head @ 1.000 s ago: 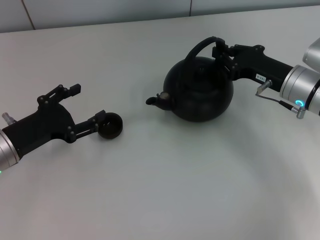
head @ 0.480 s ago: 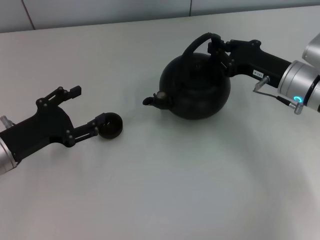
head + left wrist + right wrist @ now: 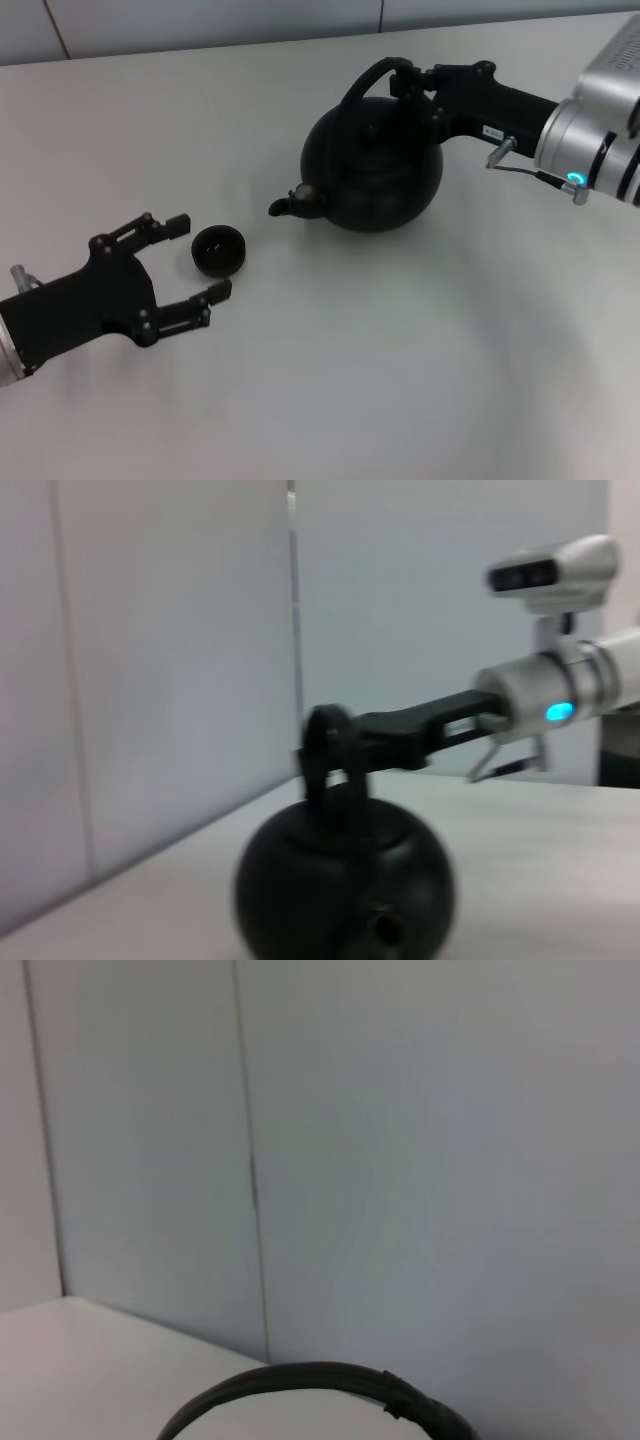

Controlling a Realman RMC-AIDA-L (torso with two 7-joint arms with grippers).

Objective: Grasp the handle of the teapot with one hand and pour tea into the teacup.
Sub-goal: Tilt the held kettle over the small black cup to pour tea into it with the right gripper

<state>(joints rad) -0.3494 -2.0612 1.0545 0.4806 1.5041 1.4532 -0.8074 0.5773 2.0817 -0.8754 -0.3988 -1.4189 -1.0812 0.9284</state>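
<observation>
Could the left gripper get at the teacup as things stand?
Probably yes. The left gripper is open, its fingers short of and higher than the teacup without touching it, nothing between. The teapot, held by the right gripper, sits clear of it.

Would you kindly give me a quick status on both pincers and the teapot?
Right pincer shut on arched black handle, round black teapot spout toward small black teacup. Left pincer open beside teacup. Nothing between spout and cup.
</observation>
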